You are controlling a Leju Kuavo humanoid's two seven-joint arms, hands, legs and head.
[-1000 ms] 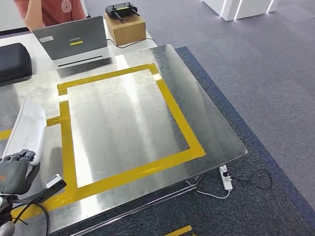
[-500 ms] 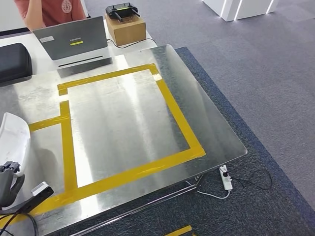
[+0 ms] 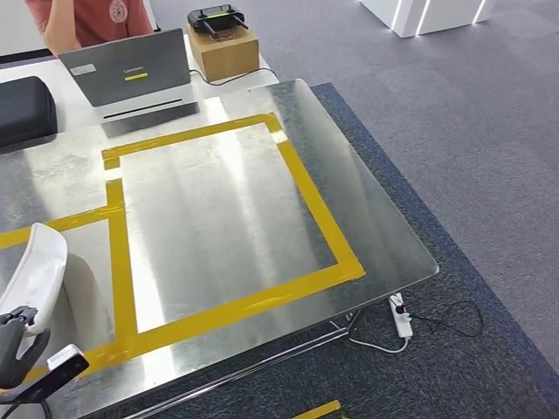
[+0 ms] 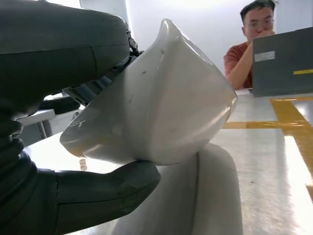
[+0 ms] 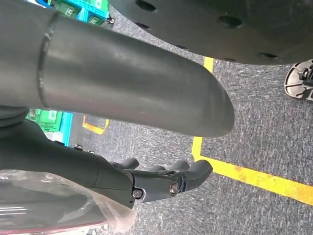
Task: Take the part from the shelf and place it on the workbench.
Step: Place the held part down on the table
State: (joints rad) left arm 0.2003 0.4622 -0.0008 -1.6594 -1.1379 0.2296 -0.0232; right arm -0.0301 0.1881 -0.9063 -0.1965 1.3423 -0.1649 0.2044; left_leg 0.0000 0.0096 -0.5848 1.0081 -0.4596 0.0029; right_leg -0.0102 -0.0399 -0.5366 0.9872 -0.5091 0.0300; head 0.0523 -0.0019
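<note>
1. The part (image 3: pixel 36 266), a white curved shell, is in the left hand (image 3: pixel 17 345), rising up and away from the palm, over the near left corner of the counter (image 3: pixel 217 209).
2. In the left wrist view, the thumb lies under the part (image 4: pixel 155 117) and darker fingers (image 4: pixel 96 90) press its far side; the left hand (image 4: pixel 62 161) is pinching it.
3. The part's long axis runs out from the hand toward the counter's far side. Its reflection sits just beneath, so I judge it close above the metal; whether it touches, I cannot tell.
4. The right hand (image 5: pixel 162 181) hangs low over carpet, fingers loosely curled on nothing, well apart from the part; the left does the placing.
5. The likely next move is lowering the part straight down onto the counter.
</note>
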